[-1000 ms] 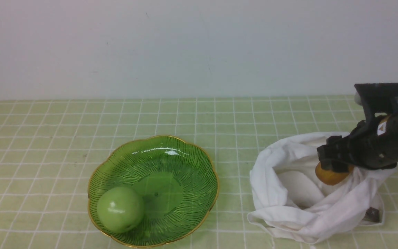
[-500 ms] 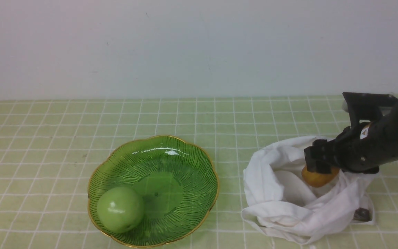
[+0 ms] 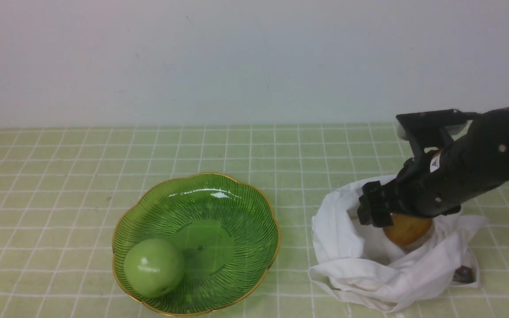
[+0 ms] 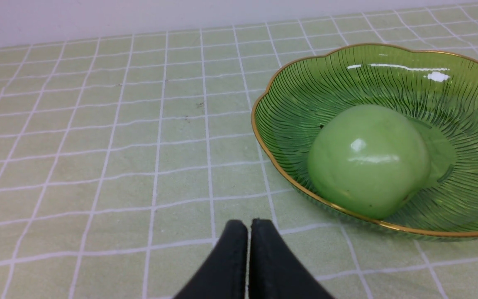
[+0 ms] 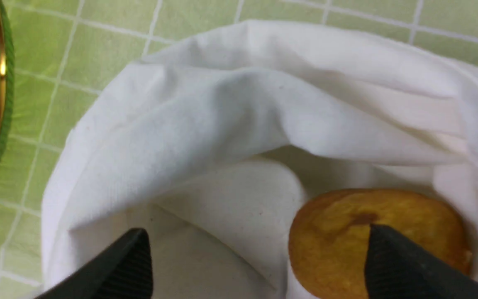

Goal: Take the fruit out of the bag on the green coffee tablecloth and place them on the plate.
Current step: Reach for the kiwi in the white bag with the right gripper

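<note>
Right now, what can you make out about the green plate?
The plate looks like clear green glass, a shallow dish with a scalloped, gold-lined rim and fine dark ribs running out from a smooth round centre. It sits upright on the checked cloth, left of the white bag and apart from it. A glossy green apple rests inside, against its near left side; no fingers touch it.
</note>
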Motion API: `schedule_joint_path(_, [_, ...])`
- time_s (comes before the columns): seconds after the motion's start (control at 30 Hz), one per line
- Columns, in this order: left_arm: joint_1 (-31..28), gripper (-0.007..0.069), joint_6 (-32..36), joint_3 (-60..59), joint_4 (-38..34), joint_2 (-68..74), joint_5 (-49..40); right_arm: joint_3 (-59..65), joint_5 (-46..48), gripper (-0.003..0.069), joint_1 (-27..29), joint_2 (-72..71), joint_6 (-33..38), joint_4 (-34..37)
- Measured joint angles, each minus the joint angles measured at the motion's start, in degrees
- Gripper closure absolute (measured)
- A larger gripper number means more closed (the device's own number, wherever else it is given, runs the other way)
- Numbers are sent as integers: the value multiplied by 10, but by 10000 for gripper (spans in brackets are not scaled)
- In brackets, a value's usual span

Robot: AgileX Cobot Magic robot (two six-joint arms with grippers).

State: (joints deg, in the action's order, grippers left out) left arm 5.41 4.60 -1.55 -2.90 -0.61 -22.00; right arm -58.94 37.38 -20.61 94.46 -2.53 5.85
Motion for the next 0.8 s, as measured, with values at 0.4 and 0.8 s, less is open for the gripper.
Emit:
schedule_joint_path(0.4, [0, 632, 0, 0, 0, 0, 0, 0, -5, 32, 0, 48, -38, -181])
schedule_joint_path(0.8, [0, 632, 0, 0, 0, 0, 0, 0, -4, 39, -1, 50, -84, -228])
